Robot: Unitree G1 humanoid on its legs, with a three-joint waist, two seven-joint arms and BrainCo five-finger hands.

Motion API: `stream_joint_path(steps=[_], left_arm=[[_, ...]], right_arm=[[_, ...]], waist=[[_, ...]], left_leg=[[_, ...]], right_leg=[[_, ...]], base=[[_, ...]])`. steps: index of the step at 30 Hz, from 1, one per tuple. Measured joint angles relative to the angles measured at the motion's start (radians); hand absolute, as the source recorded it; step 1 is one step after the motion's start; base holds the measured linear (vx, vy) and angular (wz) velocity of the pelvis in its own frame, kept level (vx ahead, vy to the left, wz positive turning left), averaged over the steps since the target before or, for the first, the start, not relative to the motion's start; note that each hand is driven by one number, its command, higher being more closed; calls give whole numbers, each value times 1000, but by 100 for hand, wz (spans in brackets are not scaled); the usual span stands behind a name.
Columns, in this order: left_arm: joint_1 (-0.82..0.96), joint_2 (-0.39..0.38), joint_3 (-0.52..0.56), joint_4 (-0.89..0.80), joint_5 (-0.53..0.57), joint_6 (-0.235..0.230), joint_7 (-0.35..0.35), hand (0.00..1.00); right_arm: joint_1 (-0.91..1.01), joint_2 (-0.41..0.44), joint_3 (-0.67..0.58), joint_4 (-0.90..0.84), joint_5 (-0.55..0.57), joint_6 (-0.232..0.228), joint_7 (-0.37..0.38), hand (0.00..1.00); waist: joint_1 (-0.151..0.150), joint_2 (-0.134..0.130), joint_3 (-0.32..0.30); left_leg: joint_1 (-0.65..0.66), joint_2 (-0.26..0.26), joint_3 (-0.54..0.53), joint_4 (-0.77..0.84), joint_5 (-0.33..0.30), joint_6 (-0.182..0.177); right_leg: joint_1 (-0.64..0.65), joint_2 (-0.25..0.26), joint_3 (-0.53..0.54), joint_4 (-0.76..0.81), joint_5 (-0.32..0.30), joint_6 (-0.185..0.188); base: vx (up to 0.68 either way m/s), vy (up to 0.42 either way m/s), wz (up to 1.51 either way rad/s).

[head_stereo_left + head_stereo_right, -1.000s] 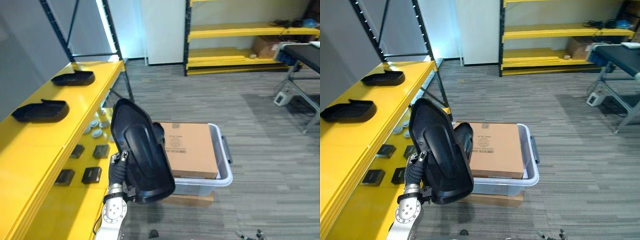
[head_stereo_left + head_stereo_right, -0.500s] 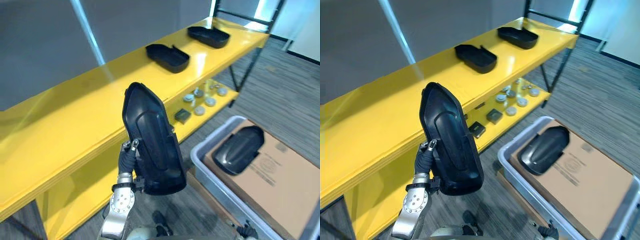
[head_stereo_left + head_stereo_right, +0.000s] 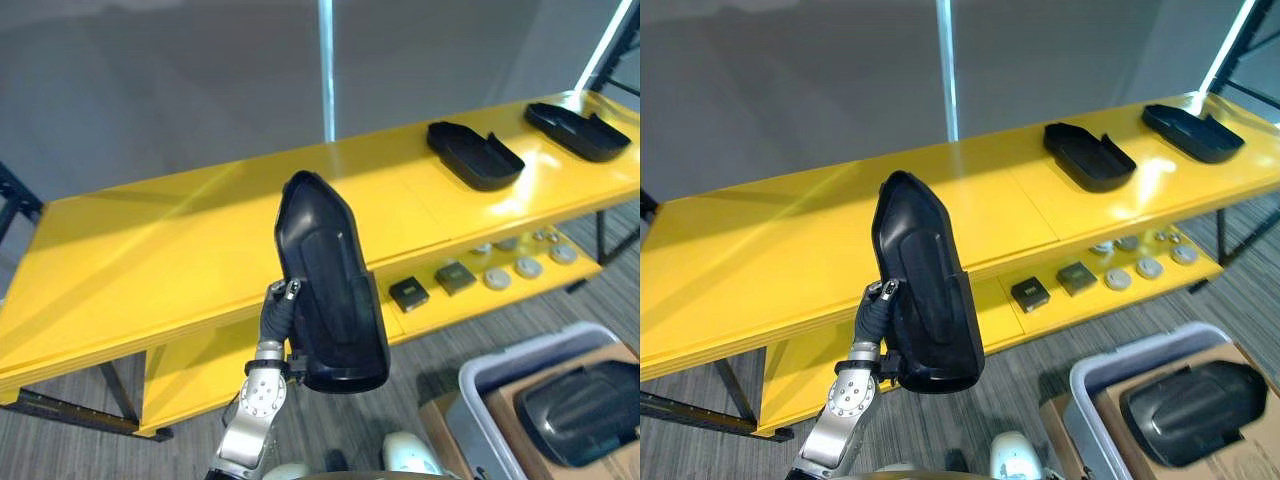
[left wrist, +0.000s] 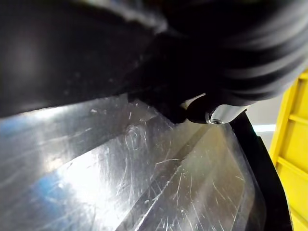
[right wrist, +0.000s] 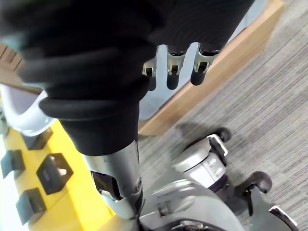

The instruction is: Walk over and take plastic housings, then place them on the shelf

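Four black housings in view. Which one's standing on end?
The upright housing in the left hand. Two housings lie flat on the yellow shelf; the fourth housing lies in the grey bin.

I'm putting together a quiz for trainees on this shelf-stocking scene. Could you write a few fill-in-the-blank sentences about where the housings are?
1. The left hand holds one black plastic housing upright in front of the ____ shelf.
2. On the shelf's top board lie ____ other housings.
3. A fourth housing rests on a ____ box inside the grey bin.
Missing words: yellow; two; cardboard.
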Motion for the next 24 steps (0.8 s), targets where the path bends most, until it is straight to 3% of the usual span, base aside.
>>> stream_joint_path(steps=[3,7,10,17,24], left_arm=[[9,-1,4,1,0,1,-10,100],[-45,6,17,57,15,5,-4,100],[-106,11,48,109,31,15,17,100],[-305,43,175,262,33,64,126,100],[-514,104,242,460,27,103,164,100]], right_arm=[[0,-1,1,1,-4,0,0,0],[0,10,1,16,-16,0,8,0],[-2,-1,1,29,-30,-3,20,0],[-17,-12,1,31,-40,-5,20,0],[-8,-16,36,30,-50,-6,21,0]], waist=[[-3,9,-26],[-5,-14,-36],[-5,-11,-35],[-42,8,-28],[-65,-3,-9]], left_leg=[[20,28,-2,-8,1,-10],[59,45,-24,-74,39,-68],[71,51,-27,-94,57,-90],[78,66,-34,-171,115,-106],[71,78,-24,-215,141,-129]], right_leg=[[36,25,-15,-66,27,-22],[90,45,-47,-142,53,-50],[110,52,-50,-176,70,-59],[117,78,-52,-267,138,-79],[109,95,-49,-314,169,-82]], base=[[141,-104,-1],[119,-130,12],[12,-94,6],[-82,-63,-1],[-94,-46,-8]])
